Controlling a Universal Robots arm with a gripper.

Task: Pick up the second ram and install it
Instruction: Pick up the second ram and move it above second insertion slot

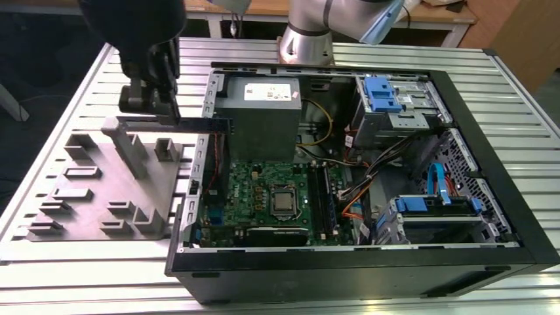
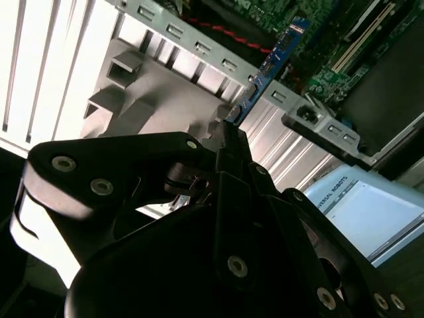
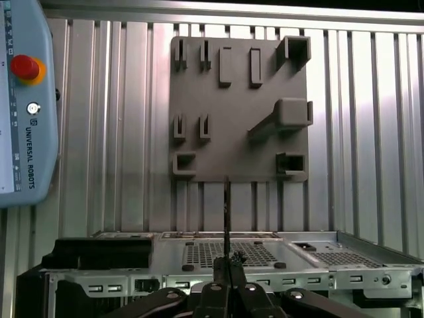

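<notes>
Exterior view | gripper (image 1: 168, 113) clamps second ram (image 1: 206, 125) — over grey fixture plate (image 1: 92, 180)

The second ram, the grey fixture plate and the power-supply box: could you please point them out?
second ram (image 1: 206, 125), exterior view, its end nearest the case
grey fixture plate (image 1: 102, 185), exterior view, bare flat surface
power-supply box (image 1: 262, 126), exterior view, grey top face

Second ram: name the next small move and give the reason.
Probably carry the second ram toward the exterior view's right, over the case wall, toward the motherboard slots. The gripper is shut on it, and it hangs over the grey fixture plate at the case's edge, not yet over the motherboard.
</notes>
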